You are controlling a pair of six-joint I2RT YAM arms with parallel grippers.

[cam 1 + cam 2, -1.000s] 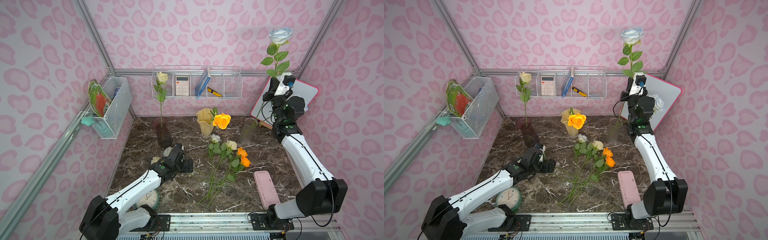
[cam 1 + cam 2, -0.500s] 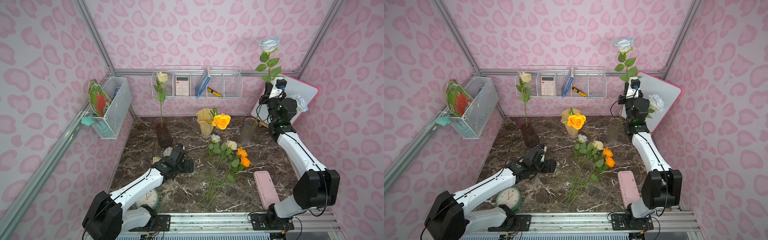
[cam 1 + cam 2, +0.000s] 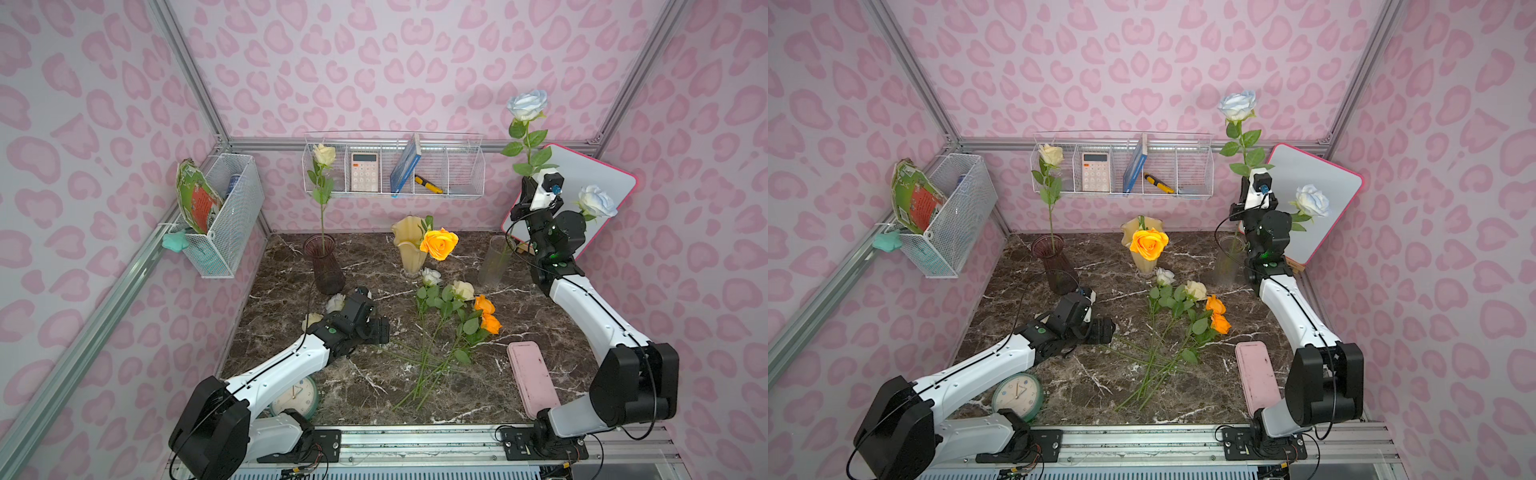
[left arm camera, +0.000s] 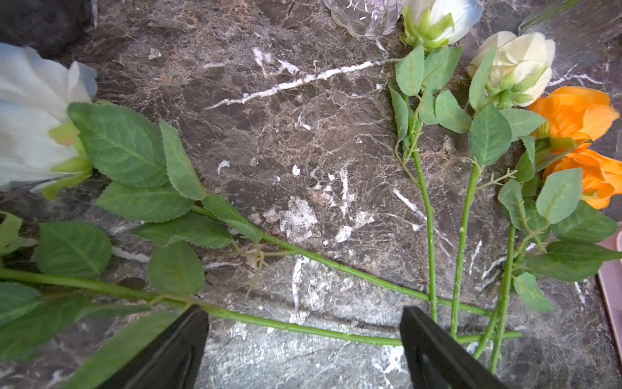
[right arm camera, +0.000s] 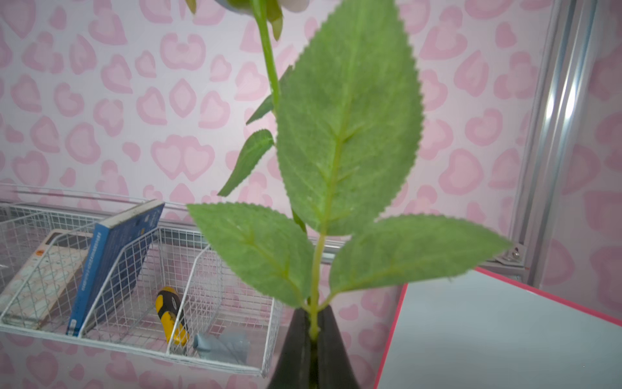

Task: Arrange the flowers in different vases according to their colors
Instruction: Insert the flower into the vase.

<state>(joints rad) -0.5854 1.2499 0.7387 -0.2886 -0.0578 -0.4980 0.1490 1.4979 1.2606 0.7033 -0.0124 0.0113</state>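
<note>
Above the marble table (image 3: 519, 299), right fingers (image 5: 311, 333) pinch blue-white rose (image 3: 527, 104); left fingers (image 4: 188, 336) splayed over stems (image 4: 303, 328).

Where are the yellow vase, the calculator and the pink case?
yellow vase (image 3: 409, 253), a top view, on its body below the wavy rim.
calculator (image 3: 364, 171), a top view, on its keypad.
pink case (image 3: 1256, 376), a top view, on its lid.

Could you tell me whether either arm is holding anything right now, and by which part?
The right gripper holds the pale blue rose upright by its stem, just below the leaves. The left gripper is open and holds nothing.
</note>
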